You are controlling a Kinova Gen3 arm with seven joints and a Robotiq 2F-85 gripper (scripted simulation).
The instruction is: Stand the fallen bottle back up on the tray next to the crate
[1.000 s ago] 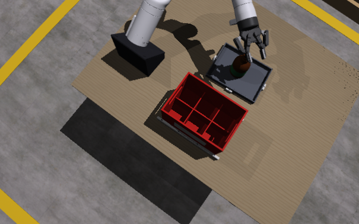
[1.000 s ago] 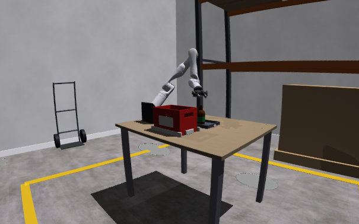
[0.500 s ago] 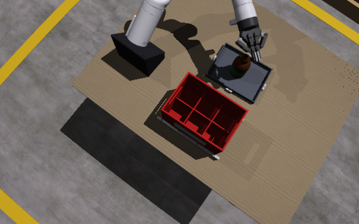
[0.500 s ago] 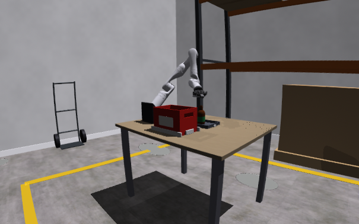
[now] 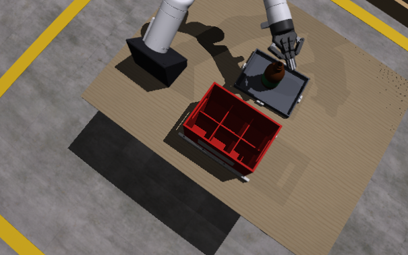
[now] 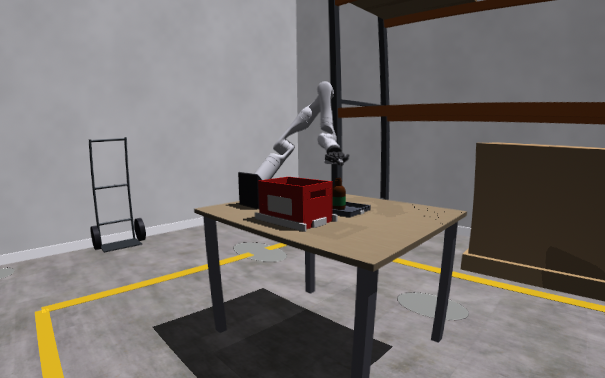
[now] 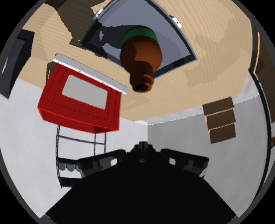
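A brown bottle (image 5: 274,74) with a green label stands upright on the dark grey tray (image 5: 274,89). It also shows in the exterior view (image 6: 338,195) and in the wrist view (image 7: 141,63), seen from above its neck. My gripper (image 5: 292,64) (image 6: 337,159) hangs well above the bottle, a little to its far side, clear of it. Its fingers are shut together with nothing between them; they meet at the lower middle of the wrist view (image 7: 142,152).
The red crate (image 5: 232,128) with inner dividers stands beside the tray, toward the table's front. The arm's black base (image 5: 156,61) sits at the back left. A shelf rack (image 6: 466,110) and a large box (image 6: 546,210) stand behind the table.
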